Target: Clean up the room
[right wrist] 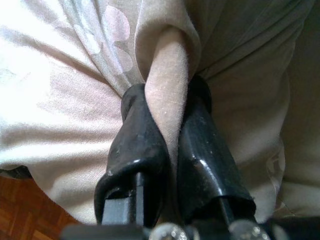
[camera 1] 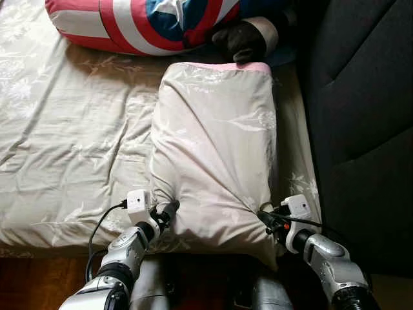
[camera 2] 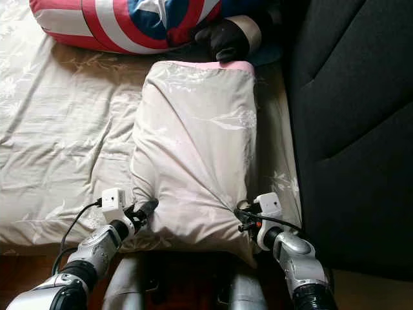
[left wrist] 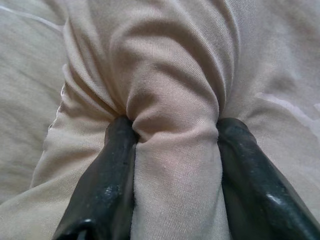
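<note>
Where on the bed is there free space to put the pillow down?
The sheet is bare left of the pillow, below the striped cushion. The right side is crowded: only a thin strip lies between the pillow and the dark sofa. The left gripper and right gripper each pinch a near corner of the pillow.

A red, white and blue striped cushion (camera 1: 148, 22) is cut off by the top edge, a dark glove-like shape (camera 1: 240, 40) beside it is unclear, and the pillow's (camera 1: 216, 148) near right corner overhangs the bed (camera 1: 58, 148) edge.
</note>
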Controlling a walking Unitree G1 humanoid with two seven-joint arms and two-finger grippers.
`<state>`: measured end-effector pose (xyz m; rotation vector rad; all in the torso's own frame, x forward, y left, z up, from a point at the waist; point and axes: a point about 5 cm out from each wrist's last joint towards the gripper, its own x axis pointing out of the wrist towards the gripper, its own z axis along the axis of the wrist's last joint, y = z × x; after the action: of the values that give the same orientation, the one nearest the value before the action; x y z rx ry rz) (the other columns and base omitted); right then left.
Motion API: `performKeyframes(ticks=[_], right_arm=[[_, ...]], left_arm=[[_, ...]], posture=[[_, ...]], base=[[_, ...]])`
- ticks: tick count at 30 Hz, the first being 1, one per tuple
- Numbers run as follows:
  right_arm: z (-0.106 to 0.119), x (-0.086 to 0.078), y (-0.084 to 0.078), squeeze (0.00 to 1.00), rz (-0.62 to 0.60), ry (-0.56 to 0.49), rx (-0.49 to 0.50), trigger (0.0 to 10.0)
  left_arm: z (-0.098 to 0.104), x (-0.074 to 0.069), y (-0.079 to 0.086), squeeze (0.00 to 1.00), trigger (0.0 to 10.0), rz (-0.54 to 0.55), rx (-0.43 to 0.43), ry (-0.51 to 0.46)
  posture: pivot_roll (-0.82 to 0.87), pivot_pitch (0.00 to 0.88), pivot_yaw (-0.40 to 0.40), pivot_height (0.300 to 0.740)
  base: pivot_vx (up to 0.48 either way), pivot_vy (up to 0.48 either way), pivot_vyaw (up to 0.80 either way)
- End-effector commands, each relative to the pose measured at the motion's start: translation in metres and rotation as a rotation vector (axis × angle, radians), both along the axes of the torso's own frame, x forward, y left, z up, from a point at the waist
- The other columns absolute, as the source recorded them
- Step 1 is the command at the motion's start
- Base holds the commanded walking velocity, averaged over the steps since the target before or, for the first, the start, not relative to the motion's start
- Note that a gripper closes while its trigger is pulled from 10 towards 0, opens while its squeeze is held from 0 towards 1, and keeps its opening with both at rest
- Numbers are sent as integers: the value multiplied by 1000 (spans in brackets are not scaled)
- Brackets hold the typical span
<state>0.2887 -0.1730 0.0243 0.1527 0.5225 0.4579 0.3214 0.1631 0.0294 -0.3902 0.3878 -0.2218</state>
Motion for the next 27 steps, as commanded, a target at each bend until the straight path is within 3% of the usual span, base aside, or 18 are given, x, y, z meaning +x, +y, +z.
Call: performKeyframes(ticks=[1,27], right_arm=[[-43,-38,18,0,61,222,19,0],[-37,-21,28,0,-25,159,54,0]], left_arm=[[-28,-23,-30,0,0,-113,-61,128],[-20,-19,-33,0,0,-167,-66,70]], posture=[[-96,427,-112,656],[-50,353,-64,656]], base=[[0,0,0],[0,0,0]])
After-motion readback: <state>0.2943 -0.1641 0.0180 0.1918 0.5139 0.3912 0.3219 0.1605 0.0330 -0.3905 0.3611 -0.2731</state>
